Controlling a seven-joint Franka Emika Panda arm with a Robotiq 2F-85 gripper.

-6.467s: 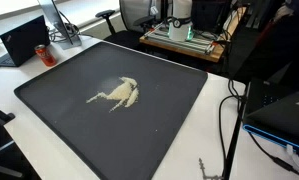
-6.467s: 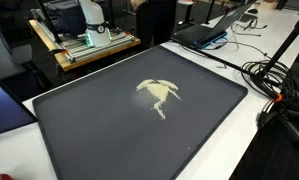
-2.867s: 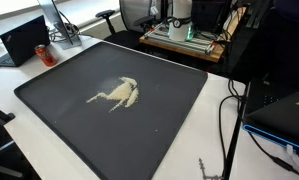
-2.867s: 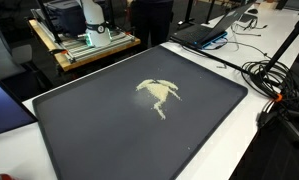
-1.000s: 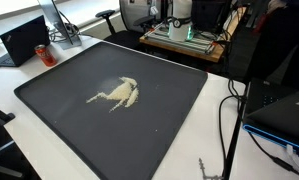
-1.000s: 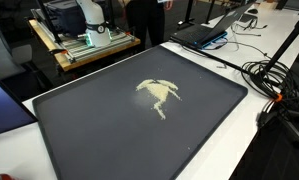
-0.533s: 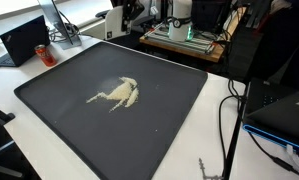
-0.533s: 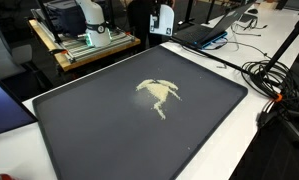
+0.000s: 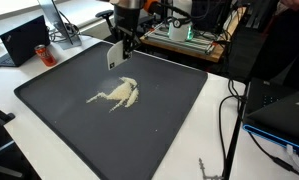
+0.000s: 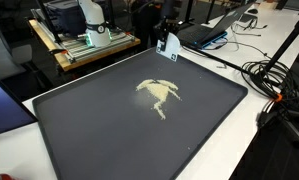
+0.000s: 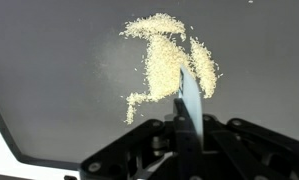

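A spill of pale yellow grains lies near the middle of a big dark mat. My gripper hangs above the mat's far edge, short of the grains. In the wrist view the gripper is shut on a thin white card. The card stands edge-on there, and its tip overlaps the near side of the grains in that view.
The mat lies on a white table. An open laptop sits beyond one corner. A wooden cart with equipment stands behind. Black cables run along one side.
The arm has come into view from the far side and now hangs over the mat's far edge with the white card. The grains have not moved.
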